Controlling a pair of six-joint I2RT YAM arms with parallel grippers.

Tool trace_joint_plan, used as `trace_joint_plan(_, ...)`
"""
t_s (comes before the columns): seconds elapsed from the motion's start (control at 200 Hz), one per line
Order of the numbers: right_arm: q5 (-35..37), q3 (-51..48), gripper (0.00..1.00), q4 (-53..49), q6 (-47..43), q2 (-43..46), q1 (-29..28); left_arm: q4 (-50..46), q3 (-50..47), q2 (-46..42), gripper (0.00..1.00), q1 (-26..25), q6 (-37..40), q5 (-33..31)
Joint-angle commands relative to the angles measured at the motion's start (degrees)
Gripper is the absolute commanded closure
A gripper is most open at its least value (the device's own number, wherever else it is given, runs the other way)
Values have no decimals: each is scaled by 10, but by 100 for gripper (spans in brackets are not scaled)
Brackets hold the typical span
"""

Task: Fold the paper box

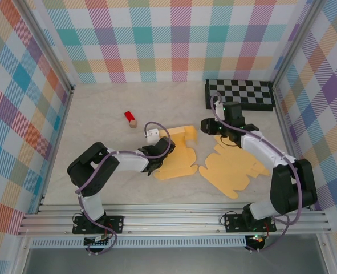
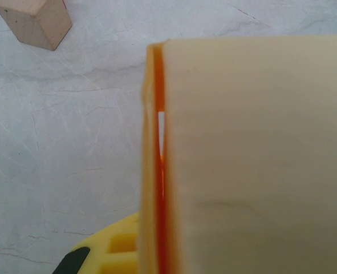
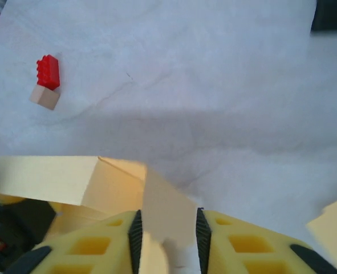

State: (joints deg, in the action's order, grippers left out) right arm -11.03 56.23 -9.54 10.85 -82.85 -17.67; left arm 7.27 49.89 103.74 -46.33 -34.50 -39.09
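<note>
paper box (image 1: 178,157) clamped in left gripper (image 1: 154,153), right gripper (image 3: 167,235) open and empty

- Top view: bright, even light; only faint, soft shadows on the table (image 1: 100,114).
- Left wrist view: the paper box (image 2: 259,154) is close, blurred and washed pale.
- Right wrist view: a broad soft shadow crosses the table's middle.

Robot lab test cell. Pastel plaid cloth walls (image 1: 157,40) on three sides. Aluminium rail frame (image 1: 174,220) along near edge. Black-and-white checkerboard panel (image 1: 239,94) far right, on pale marbled tabletop (image 1: 100,114).
</note>
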Motion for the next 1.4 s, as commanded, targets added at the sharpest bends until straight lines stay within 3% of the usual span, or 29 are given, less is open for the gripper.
trace_joint_plan(0.0, 41, 11, 64, -7, -280, -10, -1, 38, -28, -18, 100, -5, 48, 4)
trace_joint_plan(0.175, -61, 40, 63, -57, -524, -76, 18, 62, -40, -23, 100, -5, 77, 8)
trace_joint_plan(0.39, -184, 40, 63, -96, -662, -108, 19, 80, -48, -30, 100, -5, 88, 23)
trace_joint_plan(0.68, -252, 64, 63, -137, -661, -145, 9, 86, -52, -35, 100, -5, 88, 36)
trace_joint_plan(1.025, -240, 99, 63, -133, -608, -178, -24, 76, -35, -23, 100, -5, 81, 47)
trace_joint_plan(1.235, -212, 100, 64, -82, -530, -188, -28, 74, -30, -22, 100, -5, 78, 55)
trace_joint_plan(1.395, -223, 86, 63, -86, -555, -190, -30, 73, -26, -20, 100, -5, 80, 56)
